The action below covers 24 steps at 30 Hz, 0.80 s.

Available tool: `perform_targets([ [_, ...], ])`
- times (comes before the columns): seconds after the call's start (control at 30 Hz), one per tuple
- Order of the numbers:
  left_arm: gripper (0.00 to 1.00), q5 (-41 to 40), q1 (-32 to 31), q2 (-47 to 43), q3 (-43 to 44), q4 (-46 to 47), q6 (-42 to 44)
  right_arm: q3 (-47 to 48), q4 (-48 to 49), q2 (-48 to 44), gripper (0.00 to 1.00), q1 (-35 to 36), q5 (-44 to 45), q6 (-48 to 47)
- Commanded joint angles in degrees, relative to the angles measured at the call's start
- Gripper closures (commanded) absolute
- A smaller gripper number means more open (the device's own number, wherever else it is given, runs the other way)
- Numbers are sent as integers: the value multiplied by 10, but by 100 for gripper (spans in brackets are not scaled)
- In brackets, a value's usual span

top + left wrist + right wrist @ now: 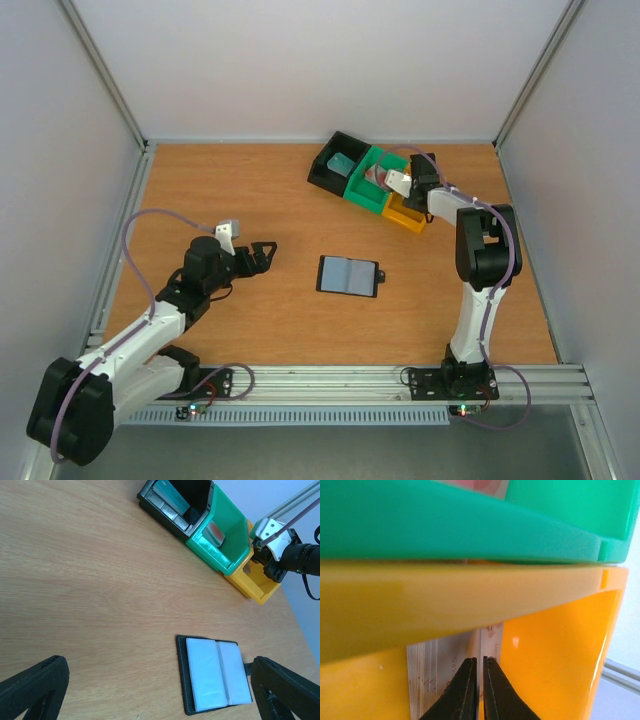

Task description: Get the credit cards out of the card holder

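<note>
The card holder (348, 275) is seen lying open and flat near the middle of the wooden surface (250, 190), its pale pockets turned upward and a small tab on the edge toward the right arm. The left fingers (35, 690) are spread wide and held well above the surface on the left of the holder; nothing is gripped and nothing is touched.

Three trays are set in a touching row at the far side of the surface. A teal card (172, 497) is seen in the black tray (322, 170) and a pinkish card (377, 177) in the green tray (220, 555). The right fingers (465, 690) are lowered into the orange tray (545, 655), drawn almost together with only a thin slit left between them. A whitish card (445, 665) is stood on edge there, right at the tips. Whether it is pinched cannot be told.
</note>
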Motion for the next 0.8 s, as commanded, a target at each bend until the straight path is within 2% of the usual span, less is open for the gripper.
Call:
perform_targets([
  [0.0, 1, 5, 4, 4, -9, 38, -4, -1, 20, 2, 92, 3, -7, -34],
  [0.3, 1, 22, 4, 4, -15, 51, -14, 11, -62, -19, 54, -5, -21, -11],
  [0.37, 1, 25, 4, 3, -16, 52, -17, 14, -72, -23, 48, -7, -20, -11],
  [0.57, 1, 30, 5, 1, -17, 54, -19, 19, -71, -30, 34, -15, -17, 0],
  [0.77, 0, 30, 5, -1, -17, 49, -17, 14, 3, -21, 33, -16, 39, -4],
])
